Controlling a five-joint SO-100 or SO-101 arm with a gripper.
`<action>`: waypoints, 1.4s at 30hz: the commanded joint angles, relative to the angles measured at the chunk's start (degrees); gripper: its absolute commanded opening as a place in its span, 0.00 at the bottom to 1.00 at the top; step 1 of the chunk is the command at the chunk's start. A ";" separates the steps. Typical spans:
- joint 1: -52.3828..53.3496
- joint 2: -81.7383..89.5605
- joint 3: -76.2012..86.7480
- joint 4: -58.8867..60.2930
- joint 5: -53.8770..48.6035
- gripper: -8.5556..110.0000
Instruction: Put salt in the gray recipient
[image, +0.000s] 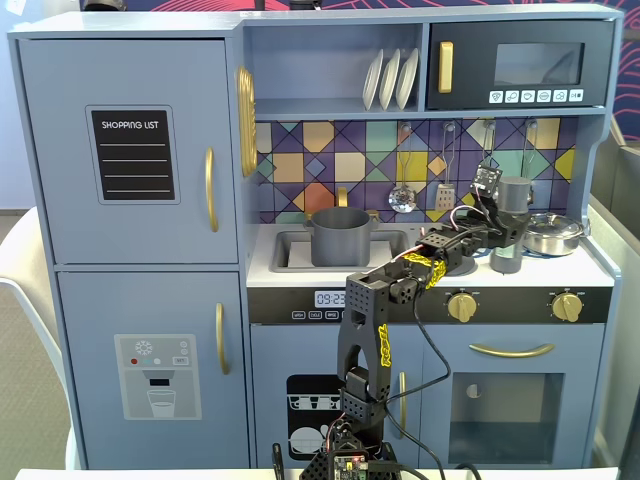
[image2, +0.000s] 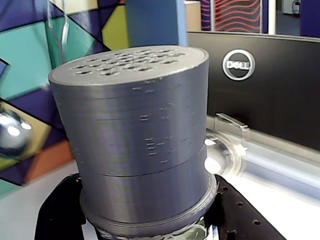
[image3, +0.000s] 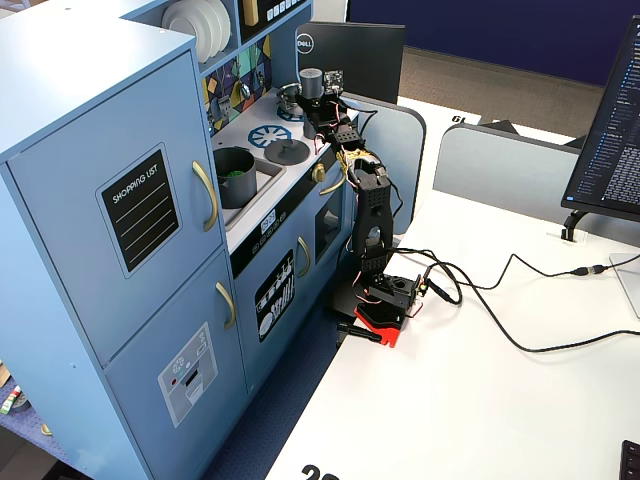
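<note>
Salt (image2: 135, 140) fills my wrist view, perforated top up, clamped upright in my gripper (image: 507, 232) over the stove at right. Pot (image: 341, 236) sits in the sink, well apart. Next I'd say: carry it left, then tip.

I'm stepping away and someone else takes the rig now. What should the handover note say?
Gripper: shut on the salt, upright, at the right of the counter in a fixed view, beside the silver pan.
Wrist view: salt's perforated top fills the frame.
Gray pot: in the sink, left of the arm, open, something green inside.
Done: salt grasped.
Left: carry it over the pot, tip or shake it, set it back.
</note>
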 joint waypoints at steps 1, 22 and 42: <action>-0.97 9.40 -4.13 0.70 6.24 0.07; -29.97 31.11 -7.91 31.20 75.32 0.07; -50.71 20.48 -23.47 47.29 124.45 0.07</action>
